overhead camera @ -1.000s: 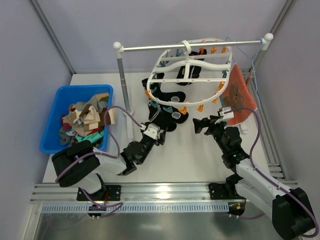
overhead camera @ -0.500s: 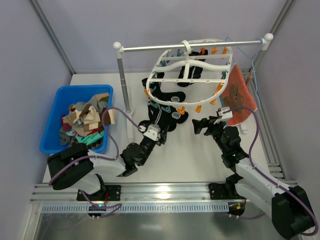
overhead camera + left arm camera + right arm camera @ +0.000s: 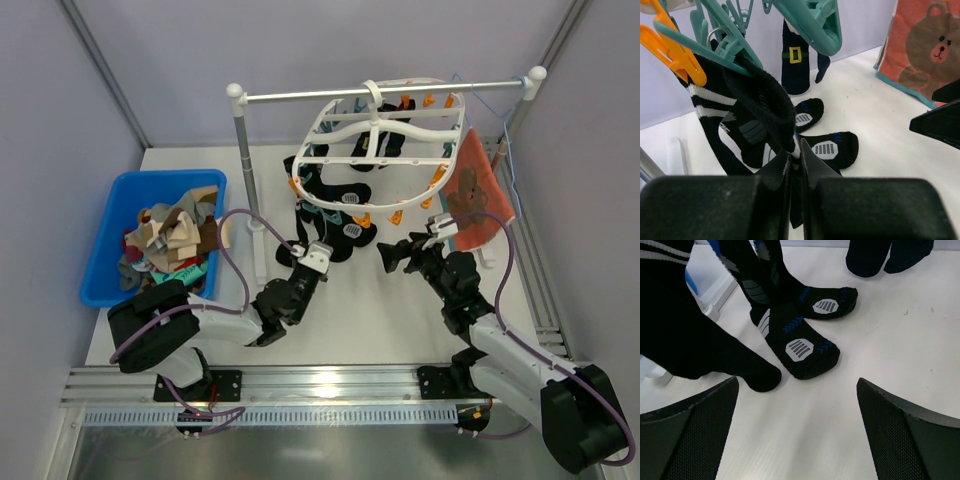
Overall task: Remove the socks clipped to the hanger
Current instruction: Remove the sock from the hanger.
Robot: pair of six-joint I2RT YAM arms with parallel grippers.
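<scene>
The left gripper [image 3: 795, 159] is pinching the lower fold of a black sock [image 3: 762, 100], its fingers nearly pressed together on the fabric. Since a second ago it has risen a little, under the near-left rim of the hanger [image 3: 378, 128]. The right gripper [image 3: 797, 384] is spread wide and holds nothing above the white surface [image 3: 880, 330] — it has slid slightly left toward the hanging socks [image 3: 322, 192].

Just beyond both grippers, two black sock toes with grey patches [image 3: 800, 347] lie on the surface. The pinched sock hangs from a teal clip [image 3: 715, 47], and the other socks are clipped along the left and far parts of the frame. The hanger is hooked on the white rail [image 3: 400, 92] at the far side and has not shifted. A bear-print cloth [image 3: 478, 195] hangs at the right, and a blue bin [image 3: 165, 178] of socks sits at the left — both unchanged.
</scene>
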